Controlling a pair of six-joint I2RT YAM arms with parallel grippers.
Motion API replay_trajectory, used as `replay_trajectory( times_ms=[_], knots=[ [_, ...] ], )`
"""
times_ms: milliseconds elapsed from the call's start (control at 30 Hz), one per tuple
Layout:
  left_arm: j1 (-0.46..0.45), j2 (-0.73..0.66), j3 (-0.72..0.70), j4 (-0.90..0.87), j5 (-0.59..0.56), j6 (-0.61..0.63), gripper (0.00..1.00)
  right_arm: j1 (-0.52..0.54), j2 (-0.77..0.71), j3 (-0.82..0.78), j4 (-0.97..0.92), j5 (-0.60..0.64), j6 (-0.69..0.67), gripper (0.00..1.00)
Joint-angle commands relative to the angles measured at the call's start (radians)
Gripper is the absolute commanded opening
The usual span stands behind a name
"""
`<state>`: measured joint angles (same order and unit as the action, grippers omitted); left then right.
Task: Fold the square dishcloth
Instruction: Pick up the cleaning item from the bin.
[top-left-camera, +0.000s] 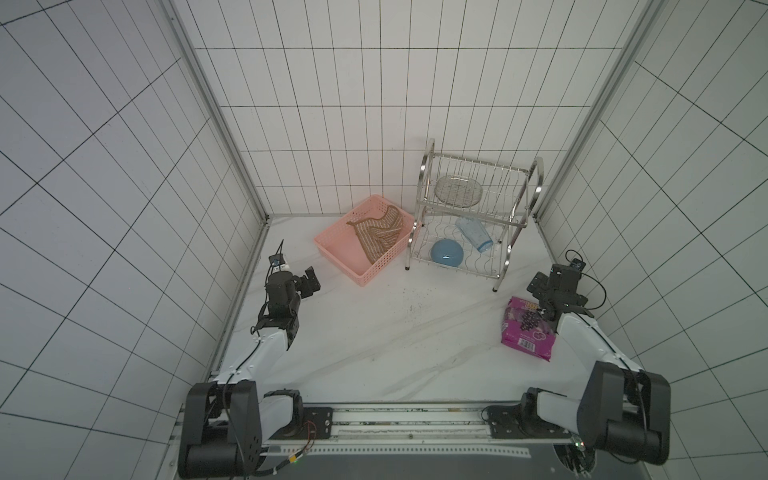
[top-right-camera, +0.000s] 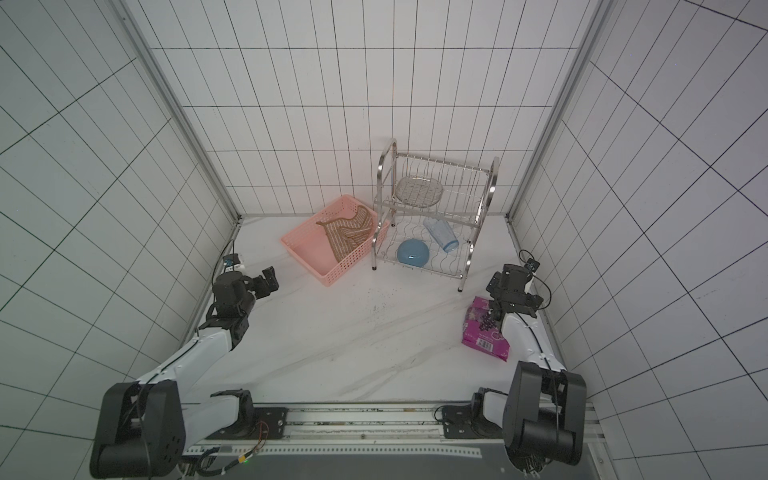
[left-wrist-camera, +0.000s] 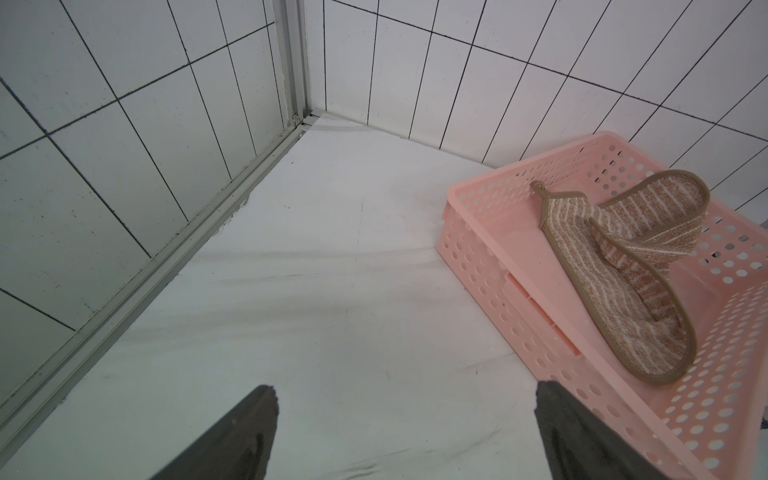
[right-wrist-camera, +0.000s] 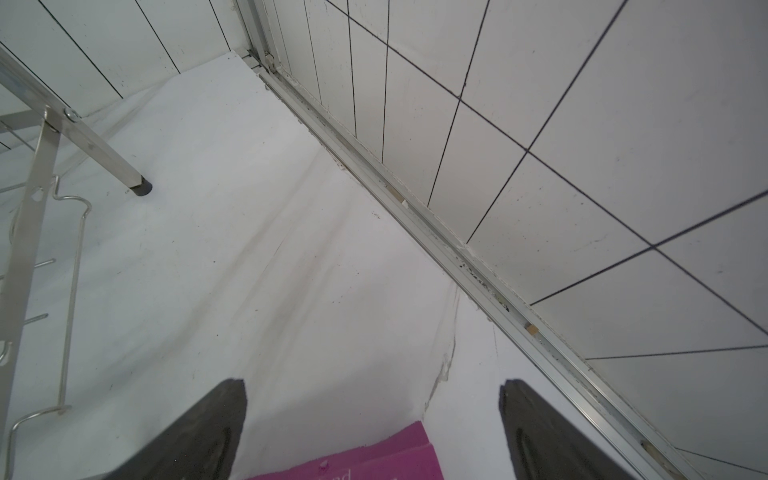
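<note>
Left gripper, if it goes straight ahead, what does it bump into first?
Likely the bare table, since the left gripper tilts down; the pink basket sits beside that line and might get clipped.

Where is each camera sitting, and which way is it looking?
Both top views: high above the robot's base, looking down on the table; both arms show, left gripper and right gripper open.
Left wrist: on the left arm, looking between its jaws at the pink basket holding the dishcloth.
Right wrist: on the right arm, looking between its jaws at the dish rack's leg and purple packet.
Shared: top views and left wrist both show basket and dishcloth.
</note>
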<state>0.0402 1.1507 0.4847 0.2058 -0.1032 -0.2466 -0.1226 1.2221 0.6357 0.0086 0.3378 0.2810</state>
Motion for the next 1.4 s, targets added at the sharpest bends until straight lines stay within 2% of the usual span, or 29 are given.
replay_trajectory(
  times_ms=[0, 133, 400, 600, 1000, 1367],
  knots=[
    [-0.001, -0.037, -0.009, 0.003, 0.0, -0.007, 0.98, 0.008, -0.048, 0.043, -0.079, 0.015, 0.026, 0.99],
    [-0.002, -0.079, -0.004, -0.02, 0.005, -0.026, 0.98, 0.03, -0.1, 0.06, -0.16, 0.017, 0.056, 0.99],
    [-0.001, -0.125, 0.079, -0.113, 0.055, -0.087, 0.98, 0.18, -0.186, 0.111, -0.344, 0.093, 0.097, 0.99],
    [-0.012, -0.063, 0.198, -0.188, 0.206, -0.133, 0.98, 0.273, -0.262, 0.134, -0.462, 0.112, 0.147, 0.99],
    [-0.164, -0.004, 0.392, -0.355, 0.159, -0.105, 0.98, 0.42, -0.405, 0.153, -0.603, 0.036, 0.18, 0.99],
    [-0.177, 0.149, 0.573, -0.467, 0.21, -0.115, 0.98, 0.556, -0.369, 0.168, -0.626, 0.054, 0.221, 0.99]
  ],
)
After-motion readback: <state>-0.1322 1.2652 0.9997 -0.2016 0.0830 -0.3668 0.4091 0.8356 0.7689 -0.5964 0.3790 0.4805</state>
